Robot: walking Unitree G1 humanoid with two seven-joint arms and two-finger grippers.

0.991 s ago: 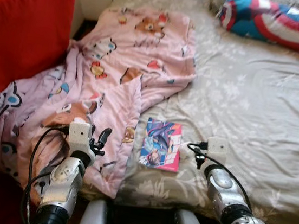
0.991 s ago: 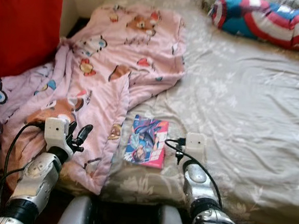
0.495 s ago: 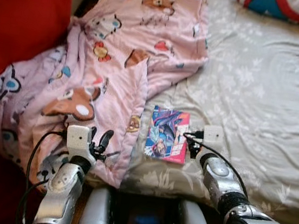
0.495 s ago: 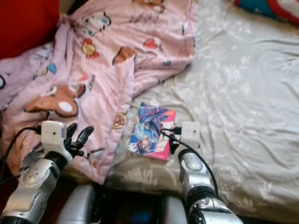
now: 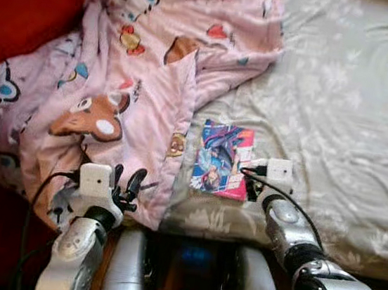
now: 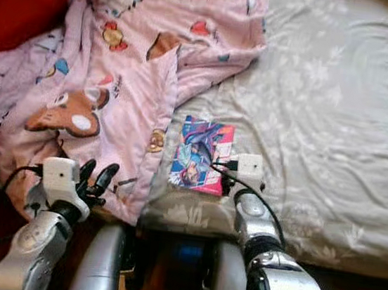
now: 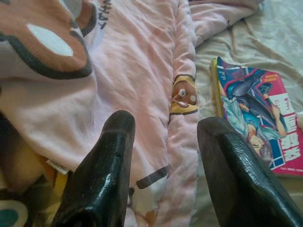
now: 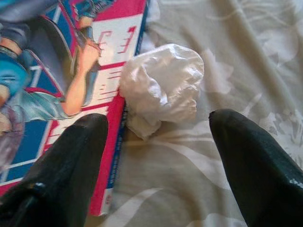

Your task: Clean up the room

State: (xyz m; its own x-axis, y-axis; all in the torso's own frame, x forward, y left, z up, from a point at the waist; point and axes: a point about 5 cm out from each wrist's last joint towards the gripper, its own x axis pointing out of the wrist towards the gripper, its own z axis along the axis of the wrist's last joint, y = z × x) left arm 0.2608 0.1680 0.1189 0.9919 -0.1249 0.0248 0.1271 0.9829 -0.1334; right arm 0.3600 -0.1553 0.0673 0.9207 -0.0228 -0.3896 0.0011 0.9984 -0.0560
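A colourful comic book (image 5: 220,159) lies on the grey floral bedsheet (image 5: 338,120) near the bed's front edge. Against the book's right side sits a crumpled white tissue (image 8: 163,87). My right gripper (image 8: 158,124) is open just short of the tissue, one finger over the book's (image 8: 57,80) corner and the other over bare sheet. In the eye view its wrist (image 5: 277,175) covers the tissue. A pink cartoon blanket (image 5: 139,74) is bunched over the bed's left half. My left gripper (image 5: 126,180) hangs open at the blanket's (image 7: 132,85) front hem, holding nothing.
A red sofa or cushion (image 5: 27,4) stands left of the bed, with the blanket draped against it. The right half of the mattress is wrinkled sheet. Dark floor (image 5: 187,257) and my own legs (image 5: 125,271) are below the bed edge.
The camera has tilted down and come closer, so the striped pillow has left the view. My right gripper has come up to the book's right edge. The left gripper stays open at the blanket.
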